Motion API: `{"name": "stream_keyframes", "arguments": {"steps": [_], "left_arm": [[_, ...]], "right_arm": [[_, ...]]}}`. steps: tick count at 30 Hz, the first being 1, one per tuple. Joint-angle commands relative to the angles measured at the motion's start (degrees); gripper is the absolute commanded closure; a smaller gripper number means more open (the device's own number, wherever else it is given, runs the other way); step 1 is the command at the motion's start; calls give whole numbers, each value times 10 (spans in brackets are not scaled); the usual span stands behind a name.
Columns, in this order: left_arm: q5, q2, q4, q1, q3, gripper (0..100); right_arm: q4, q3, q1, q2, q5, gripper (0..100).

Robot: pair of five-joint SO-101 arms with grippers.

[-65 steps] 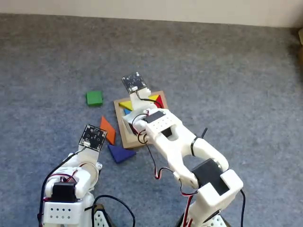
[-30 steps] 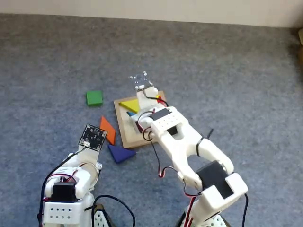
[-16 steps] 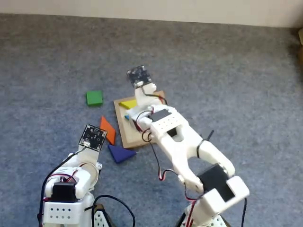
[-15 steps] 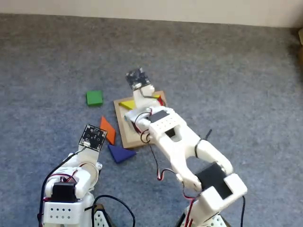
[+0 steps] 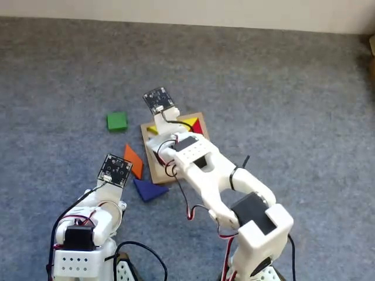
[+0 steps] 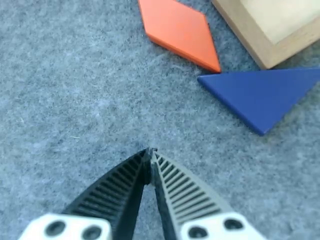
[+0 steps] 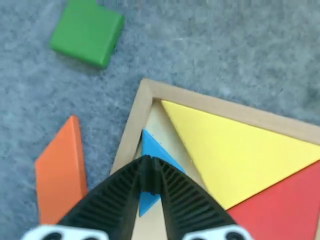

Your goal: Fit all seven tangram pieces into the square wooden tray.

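Surface: grey-blue fibrous mat (image 5: 293,88) — short, felt-like nap, speckled up close in the wrist views
Far edge: pale cream strip (image 5: 176,12) along the mat's whole far edge (wall or bare board, cannot tell)
Right edge: small tan object (image 5: 372,45), cut off near the far corner
Light: soft, even — shadows faint

My tray (image 7: 131,127) was pale wood on grey carpet (image 5: 281,88). It held a yellow triangle (image 7: 235,150), red triangle (image 7: 282,207) and light-blue triangle (image 7: 154,146). Outside lay a green square (image 7: 87,31), orange parallelogram (image 6: 178,31) and navy triangle (image 6: 260,95).
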Motion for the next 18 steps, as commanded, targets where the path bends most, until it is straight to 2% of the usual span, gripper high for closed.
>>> {"name": "stream_keyframes", "arguments": {"steps": [1, 3, 7, 11, 15, 18], "left_arm": [[-5, -15, 4, -6, 11, 992], [-5, -15, 4, -6, 11, 992], [-5, -15, 4, -6, 11, 992], [-5, -15, 4, -6, 11, 992], [-5, -15, 4, -6, 11, 992], [-5, -15, 4, -6, 11, 992]], "right_arm": [[-3, -9, 19, 5, 1, 986], [-2, -8, 20, 0, -8, 986], [-1, -7, 25, -15, -74, 986], [4, -6, 37, -21, -80, 987], [33, -7, 58, -23, -135, 987], [47, -8, 75, -23, -140, 987]]}}
